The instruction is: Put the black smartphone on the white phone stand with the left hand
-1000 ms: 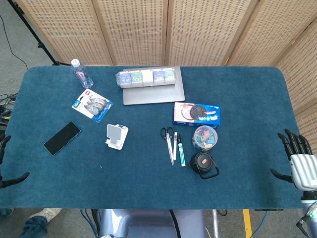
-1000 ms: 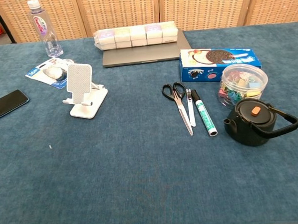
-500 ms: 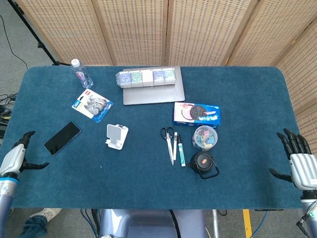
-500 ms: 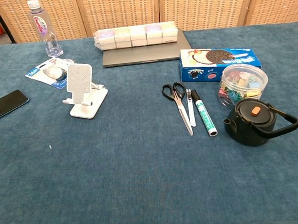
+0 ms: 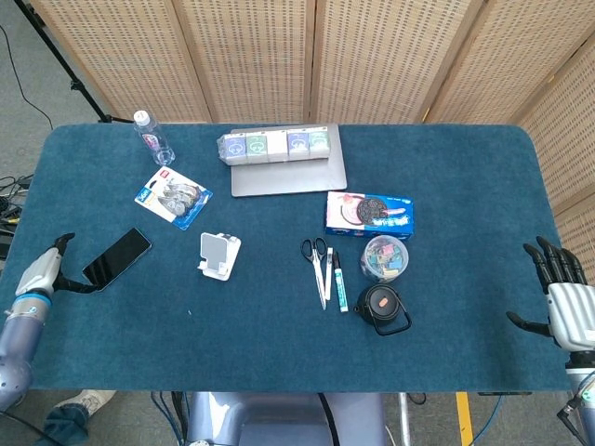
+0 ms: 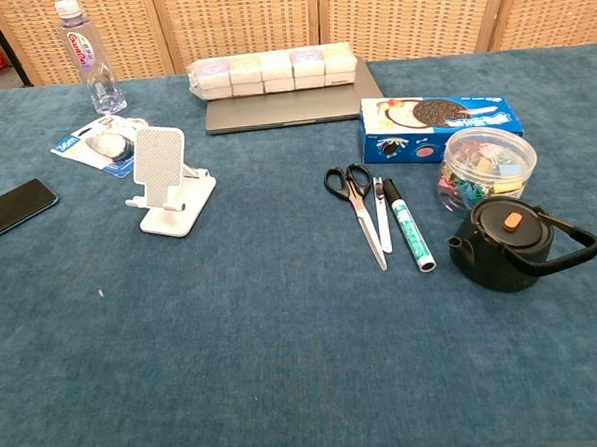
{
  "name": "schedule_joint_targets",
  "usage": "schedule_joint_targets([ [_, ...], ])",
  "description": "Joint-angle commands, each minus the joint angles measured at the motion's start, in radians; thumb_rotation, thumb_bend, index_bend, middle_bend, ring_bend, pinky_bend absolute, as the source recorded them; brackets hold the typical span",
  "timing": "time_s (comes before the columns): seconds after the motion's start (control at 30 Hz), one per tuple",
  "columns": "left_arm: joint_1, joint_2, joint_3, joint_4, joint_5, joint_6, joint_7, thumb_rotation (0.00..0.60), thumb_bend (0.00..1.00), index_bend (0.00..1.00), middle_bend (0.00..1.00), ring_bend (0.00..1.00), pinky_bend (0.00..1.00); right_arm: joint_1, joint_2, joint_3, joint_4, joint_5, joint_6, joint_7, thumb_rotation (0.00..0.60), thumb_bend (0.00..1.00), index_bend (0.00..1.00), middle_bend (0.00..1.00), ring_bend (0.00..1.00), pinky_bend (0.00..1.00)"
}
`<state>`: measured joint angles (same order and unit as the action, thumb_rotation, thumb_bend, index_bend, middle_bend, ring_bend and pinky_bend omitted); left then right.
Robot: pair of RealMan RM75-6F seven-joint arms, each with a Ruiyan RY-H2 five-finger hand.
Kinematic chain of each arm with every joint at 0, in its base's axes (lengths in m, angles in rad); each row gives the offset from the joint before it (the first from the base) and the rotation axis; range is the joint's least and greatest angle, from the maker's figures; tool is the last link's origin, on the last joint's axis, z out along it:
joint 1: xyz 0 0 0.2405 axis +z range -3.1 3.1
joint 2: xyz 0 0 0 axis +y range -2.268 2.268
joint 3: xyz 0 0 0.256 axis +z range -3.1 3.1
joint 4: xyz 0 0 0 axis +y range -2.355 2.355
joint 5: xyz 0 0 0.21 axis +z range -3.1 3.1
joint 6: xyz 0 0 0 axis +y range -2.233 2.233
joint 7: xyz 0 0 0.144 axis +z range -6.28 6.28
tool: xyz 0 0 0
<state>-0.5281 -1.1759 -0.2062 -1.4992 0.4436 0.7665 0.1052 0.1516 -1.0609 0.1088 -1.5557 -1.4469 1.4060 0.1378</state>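
The black smartphone lies flat on the blue table at the left; the chest view shows it at the left edge. The white phone stand stands upright to its right, empty. My left hand hovers at the table's left edge, just left of the phone, fingers apart, holding nothing. My right hand hangs off the table's right edge, fingers spread and empty. Neither hand shows in the chest view.
A water bottle and a blister pack sit behind the phone. A laptop carries a row of boxes. Scissors, a marker, a cookie box, a clip jar and a black kettle fill the middle right.
My left hand has come down and inward from the left edge toward the phone. The right hand has barely shifted. The phone and stand have not moved.
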Motion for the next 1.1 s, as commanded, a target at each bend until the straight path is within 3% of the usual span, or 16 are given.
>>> schedule_joint_targets([
  [0.03, -0.070, -0.038, 0.016, 0.049, -0.092, -0.026, 0.064, 0.600, 0.05, 0.00, 0.00, 0.00, 0.00, 0.001, 0.000, 0.001, -0.001, 0.002, -0.003, -0.001, 0.600, 0.00, 0.00, 0.00, 0.00, 0.00],
  [0.23, -0.152, -0.104, 0.042, 0.115, -0.227, -0.010, 0.158, 0.600, 0.07, 0.00, 0.00, 0.00, 0.01, 0.003, 0.003, 0.000, 0.001, 0.010, -0.015, 0.005, 0.600, 0.00, 0.00, 0.00, 0.00, 0.00],
  [0.4, -0.178, -0.141, 0.049, 0.135, -0.260, 0.018, 0.191, 0.600, 0.09, 0.00, 0.00, 0.00, 0.06, -0.009, 0.015, -0.007, 0.018, 0.010, -0.013, 0.035, 0.600, 0.00, 0.00, 0.00, 0.00, 0.00],
  [0.7, -0.215, -0.215, 0.029, 0.157, -0.340, 0.124, 0.261, 0.600, 0.11, 0.05, 0.00, 0.00, 0.11, -0.012, 0.021, -0.015, 0.031, -0.009, -0.012, 0.065, 0.600, 0.00, 0.00, 0.00, 0.00, 0.00],
  [1.0, -0.234, -0.253, 0.007, 0.168, -0.384, 0.156, 0.331, 0.600, 0.12, 0.08, 0.00, 0.02, 0.16, -0.009, 0.027, -0.014, 0.026, 0.002, -0.026, 0.065, 0.600, 0.00, 0.00, 0.00, 0.00, 0.00],
  [1.1, -0.235, -0.268, -0.001, 0.181, -0.389, 0.161, 0.345, 0.600, 0.12, 0.14, 0.01, 0.03, 0.18, -0.010, 0.030, -0.014, 0.026, 0.004, -0.027, 0.069, 0.600, 0.00, 0.00, 0.00, 0.00, 0.00],
])
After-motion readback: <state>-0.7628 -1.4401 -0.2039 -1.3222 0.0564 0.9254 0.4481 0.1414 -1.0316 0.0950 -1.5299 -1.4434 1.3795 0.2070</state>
